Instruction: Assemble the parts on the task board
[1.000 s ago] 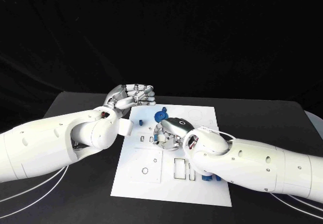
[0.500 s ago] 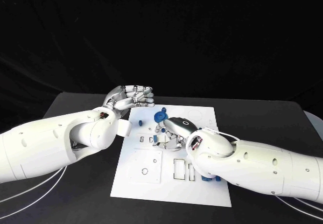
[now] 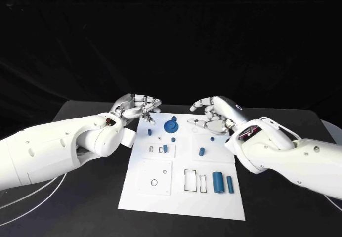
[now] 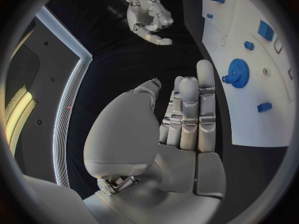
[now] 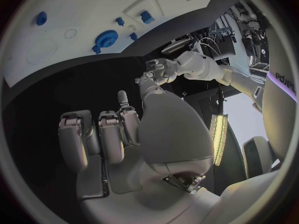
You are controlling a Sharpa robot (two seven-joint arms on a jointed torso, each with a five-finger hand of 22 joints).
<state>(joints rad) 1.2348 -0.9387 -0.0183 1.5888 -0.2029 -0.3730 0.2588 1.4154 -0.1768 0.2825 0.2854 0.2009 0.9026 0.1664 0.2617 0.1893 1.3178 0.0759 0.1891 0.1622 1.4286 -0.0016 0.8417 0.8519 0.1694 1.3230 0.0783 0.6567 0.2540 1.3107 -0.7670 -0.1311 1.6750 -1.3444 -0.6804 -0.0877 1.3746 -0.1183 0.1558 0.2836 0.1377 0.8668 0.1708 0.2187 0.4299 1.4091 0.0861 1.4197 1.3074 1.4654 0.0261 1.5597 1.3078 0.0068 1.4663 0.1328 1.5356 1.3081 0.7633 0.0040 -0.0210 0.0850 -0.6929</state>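
**Both hands raised at the far end of the board**

Over the far edge of the white task board (image 3: 187, 163), both hands hang above the table (image 3: 285, 123) with nothing in them. The left hand (image 3: 137, 105) sits off the board's far left corner, its arm reaching in from the left; in the head view its fingers bend inward toward the thumb, while its own wrist view shows them straight and pressed side by side, so it is empty with fingers together. The right hand (image 3: 216, 112) is lifted above the far right part of the board, wrist cocked, fingers curled down and slightly apart from the thumb, gripping nothing.

On the board, a blue gear (image 3: 171, 126) lies near the far edge between the two hands. Small blue parts are set nearby: one (image 3: 149, 132) to its left, one (image 3: 165, 148) in the slotted block, one (image 3: 201, 151) toward the middle. Two blue cylinders (image 3: 217, 182) lie side by side near the right edge, closer to the robot.
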